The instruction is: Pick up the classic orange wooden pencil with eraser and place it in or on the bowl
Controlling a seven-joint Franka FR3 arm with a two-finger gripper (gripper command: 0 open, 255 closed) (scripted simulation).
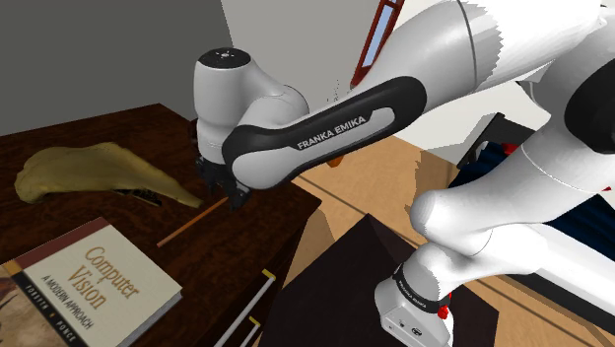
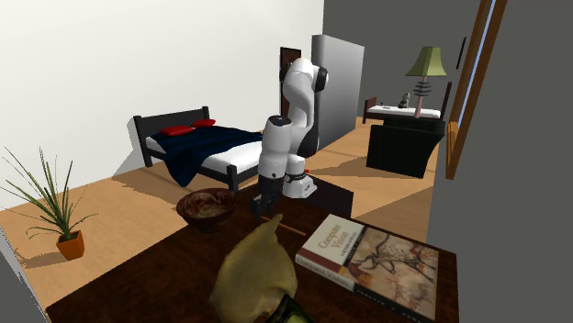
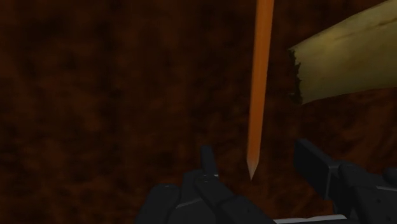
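while the gripper (image 3: pixel 257 164) hangs open over the dark table (image 3: pixel 95 95), the orange pencil (image 3: pixel 261 76) lies flat there, tip between the fingers, its length running straight ahead, away from them.

The wrist view is dim, the desk (image 3: pixel 95 95) around the tool (image 3: pixel 257 160) a murky brown. The exterior views are evenly bright, with soft shadows on the floor (image 2: pixel 129 197) beyond it.

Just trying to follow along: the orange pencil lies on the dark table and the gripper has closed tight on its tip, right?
Not quite. The pencil does lie on the dark table, but the gripper is open: the wrist view shows its fingers standing apart either side of the tip, not touching it.
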